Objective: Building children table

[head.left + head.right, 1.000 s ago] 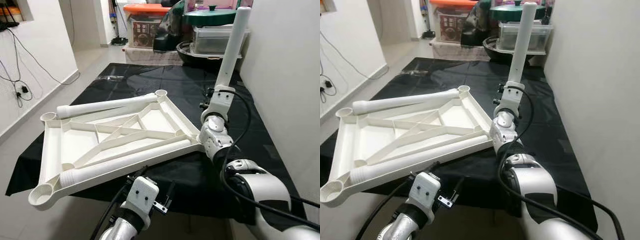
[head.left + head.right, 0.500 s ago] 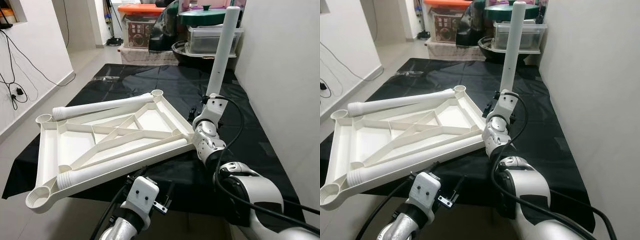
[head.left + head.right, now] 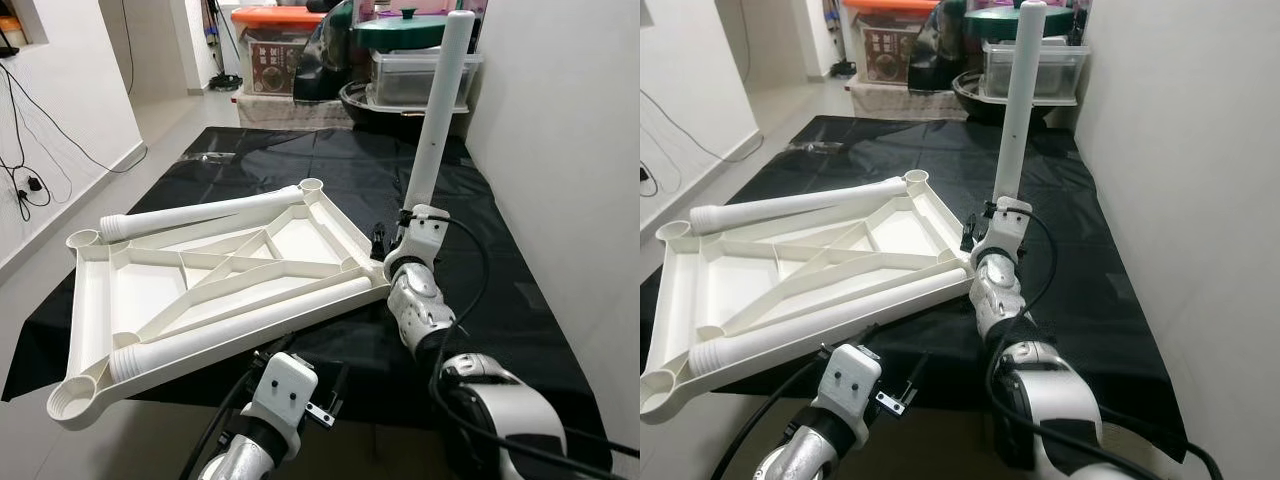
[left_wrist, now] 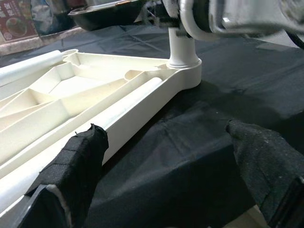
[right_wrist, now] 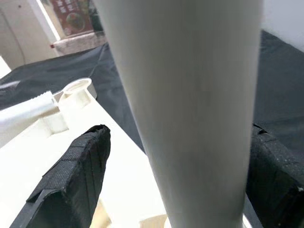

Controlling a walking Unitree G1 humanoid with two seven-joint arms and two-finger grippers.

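A white plastic tabletop (image 3: 150, 290) lies upside down on a black sheet (image 3: 300, 150). Two loose white legs rest in it, one along the far edge (image 3: 210, 212) and one along the near edge (image 3: 240, 325). A third leg (image 3: 437, 110) stands nearly upright, its foot in the tabletop's right corner socket (image 4: 184, 71). My right gripper (image 3: 398, 228) is open around this leg low down, one black finger (image 5: 71, 175) on each side. My left gripper (image 4: 166, 156) hangs open below the table's near edge with nothing between its fingers.
A white wall (image 3: 560, 150) runs close along the right side of the sheet. Storage boxes and a green-lidded pot (image 3: 415, 60) crowd the far end. Cables (image 3: 30, 170) hang on the left wall above bare floor.
My right gripper has moved down along the upright leg on the tabletop's right corner. The head view has shifted slightly. The left gripper has stayed where it was.
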